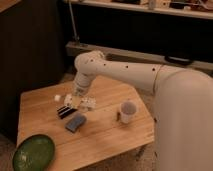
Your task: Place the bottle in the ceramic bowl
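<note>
The whitish boxy bottle [88, 103] is seen against the wooden table [107, 137] near its middle, with a small pale piece [57, 98] to its left. My gripper [76, 99] hangs from the white arm and sits well above the table, right at the bottle's left side; whether it holds the bottle is unclear. The glossy dark green ceramic bowl [34, 152] stands empty at the table's front left corner, well apart from the gripper.
A black ridged bar [64, 111] lies just in front of the gripper. A blue-grey pad [76, 121] lies in front of that. A white mug [127, 111] stands to the right. My arm's big white body [182, 120] fills the right side.
</note>
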